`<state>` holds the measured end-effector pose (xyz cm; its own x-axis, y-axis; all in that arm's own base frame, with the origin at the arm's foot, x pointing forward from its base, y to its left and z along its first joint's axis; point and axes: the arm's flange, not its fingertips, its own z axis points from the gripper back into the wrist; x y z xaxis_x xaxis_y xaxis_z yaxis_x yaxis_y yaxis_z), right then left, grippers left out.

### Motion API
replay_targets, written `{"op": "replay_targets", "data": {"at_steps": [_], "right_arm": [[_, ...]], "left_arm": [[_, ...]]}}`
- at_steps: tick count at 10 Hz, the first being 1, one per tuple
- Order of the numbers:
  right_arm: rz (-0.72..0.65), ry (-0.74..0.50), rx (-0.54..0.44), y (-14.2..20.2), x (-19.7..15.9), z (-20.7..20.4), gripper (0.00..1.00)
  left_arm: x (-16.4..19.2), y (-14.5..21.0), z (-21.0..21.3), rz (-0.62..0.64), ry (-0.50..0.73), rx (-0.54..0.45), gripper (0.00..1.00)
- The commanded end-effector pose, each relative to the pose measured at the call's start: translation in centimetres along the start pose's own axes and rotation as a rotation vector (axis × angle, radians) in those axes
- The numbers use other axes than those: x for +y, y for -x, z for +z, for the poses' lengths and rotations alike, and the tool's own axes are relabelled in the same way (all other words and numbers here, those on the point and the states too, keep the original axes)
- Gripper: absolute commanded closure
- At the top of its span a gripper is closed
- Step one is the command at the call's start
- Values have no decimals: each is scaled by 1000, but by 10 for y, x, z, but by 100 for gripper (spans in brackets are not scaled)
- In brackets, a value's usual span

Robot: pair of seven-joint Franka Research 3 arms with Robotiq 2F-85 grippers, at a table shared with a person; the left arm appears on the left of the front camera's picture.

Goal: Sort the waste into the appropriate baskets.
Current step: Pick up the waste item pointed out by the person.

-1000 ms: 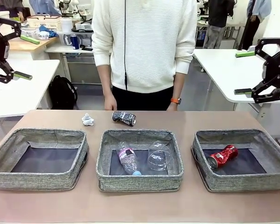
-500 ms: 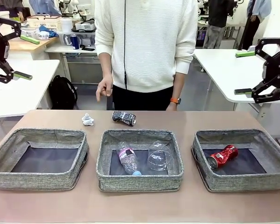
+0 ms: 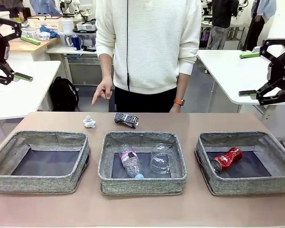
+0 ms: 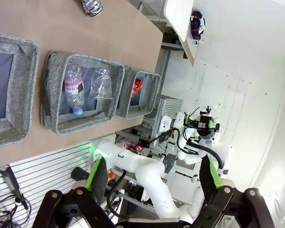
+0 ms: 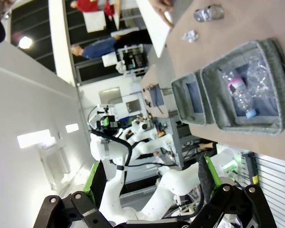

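Left gripper [image 3: 27, 58] hangs raised at the left edge, well above the table [image 3: 142, 211], its jaws spread wide with nothing between them; the right gripper [image 3: 248, 74] hangs likewise at the right edge, also spread and holding nothing. Three grey baskets stand in a row on the table. The left basket [image 3: 38, 184] shows its dark bottom. The middle basket [image 3: 142, 186] holds a clear bottle [image 3: 129, 164] with a blue cap and pink label, lying flat, and a clear cup [image 3: 162, 159] just beside it. The right basket [image 3: 247, 186] holds a crushed red can [image 3: 226, 159]. Behind the baskets, near the far edge, a paper wad [image 3: 89, 122] and a black-and-white can [image 3: 126, 119] lie on the table, near each other but apart. A person stands at the far side, one hand [image 3: 103, 90] hanging above that edge with a finger pointing down
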<state>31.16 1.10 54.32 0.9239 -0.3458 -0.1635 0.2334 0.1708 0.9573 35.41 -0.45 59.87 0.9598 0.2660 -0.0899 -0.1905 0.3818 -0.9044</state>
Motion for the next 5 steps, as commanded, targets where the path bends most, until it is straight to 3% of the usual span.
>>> {"op": "replay_targets", "data": {"at_steps": [1,2,4,5], "right_arm": [[6,-24,2,0,3,0,0],[6,-24,2,0,3,0,0],[6,-24,2,0,3,0,0],[6,-24,2,0,3,0,0]], "left_arm": [[0,1,2,-9,-8,9,0],[0,0,0,0,0,0,0],[-3,-21,-39,-392,-309,-300,0],[3,-30,-65,-603,-487,-346,0]]}}
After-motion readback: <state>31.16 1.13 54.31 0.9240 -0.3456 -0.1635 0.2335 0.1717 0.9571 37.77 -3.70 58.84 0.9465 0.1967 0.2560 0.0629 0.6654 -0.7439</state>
